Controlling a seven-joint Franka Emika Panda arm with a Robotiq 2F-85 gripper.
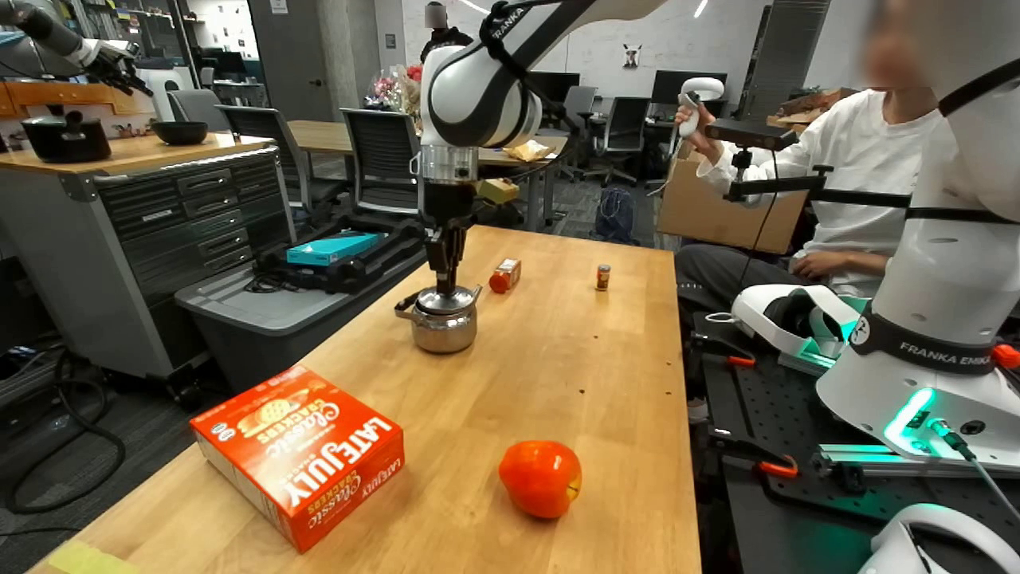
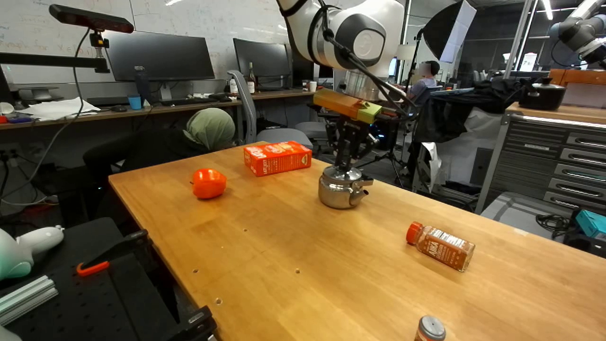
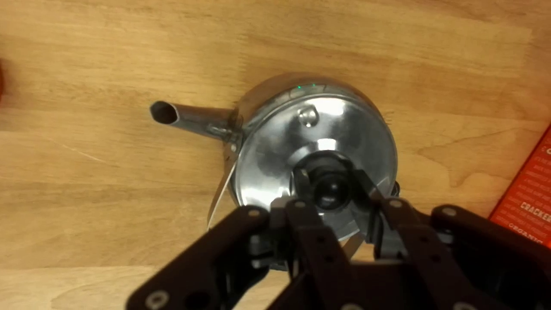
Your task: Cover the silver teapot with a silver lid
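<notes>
The silver teapot (image 1: 444, 335) stands upright on the wooden table in both exterior views. It also shows in the wrist view (image 3: 280, 88), its spout pointing left. The silver lid (image 3: 275, 148) lies over the teapot's mouth, looking level and touching the rim. It shows on top of the pot in an exterior view (image 2: 333, 175). My gripper (image 3: 330, 181) points straight down above the lid, with its fingers close on either side of the dark knob (image 3: 331, 191), apparently shut on it. The far rim of the lid is partly hidden by the fingers.
A red cracker box (image 1: 299, 454) lies near the teapot's side of the table (image 1: 558, 359). An orange-red fruit (image 1: 540, 478) sits farther along. A red-capped spice bottle (image 2: 442, 246) lies on its side. A small jar (image 1: 603, 277) stands near the table's edge.
</notes>
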